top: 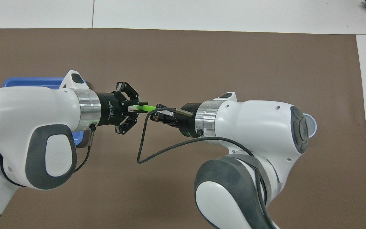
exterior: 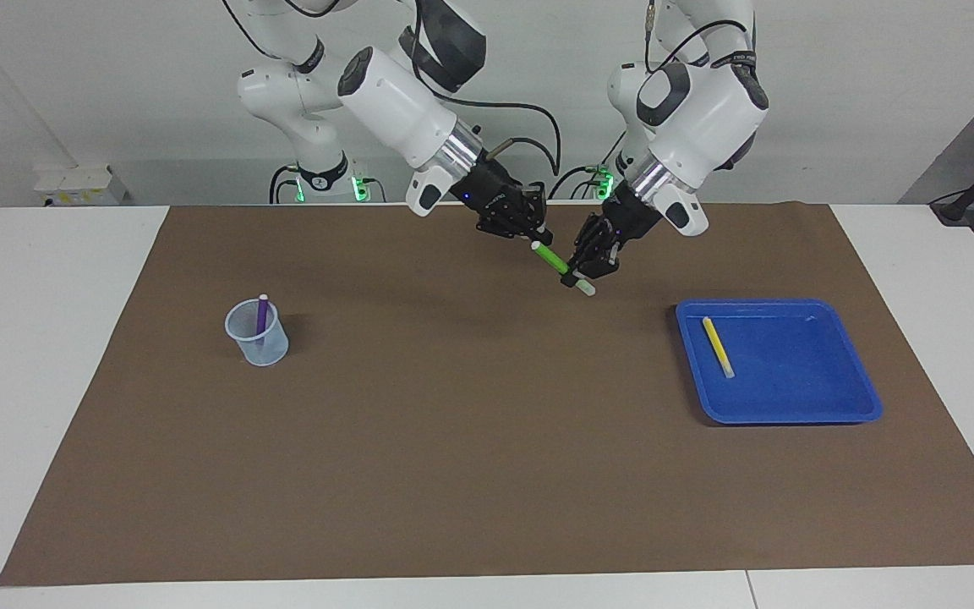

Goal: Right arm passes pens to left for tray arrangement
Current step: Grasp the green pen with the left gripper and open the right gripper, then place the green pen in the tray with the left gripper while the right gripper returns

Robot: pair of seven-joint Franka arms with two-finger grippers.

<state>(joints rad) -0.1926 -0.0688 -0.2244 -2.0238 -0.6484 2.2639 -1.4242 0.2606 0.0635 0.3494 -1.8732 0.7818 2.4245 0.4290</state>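
Observation:
The bright green pen (exterior: 552, 260) hangs tilted in the air over the mat's middle, between both grippers. My left gripper (exterior: 586, 260) is shut on its lower part, with the pale end sticking out below. My right gripper (exterior: 538, 230) is at the pen's upper end. In the overhead view the green pen (top: 147, 108) bridges the left gripper (top: 138, 108) and the right gripper (top: 155, 114). The yellow pen (exterior: 717, 347) lies in the blue tray (exterior: 791, 414) toward the left arm's end. The purple pen (exterior: 262, 315) stands in the plastic cup (exterior: 257, 338).
A brown mat (exterior: 470, 440) covers the table. The cup stands toward the right arm's end. In the overhead view the left arm hides most of the tray (top: 27, 83) and the right arm hides most of the cup (top: 311, 125).

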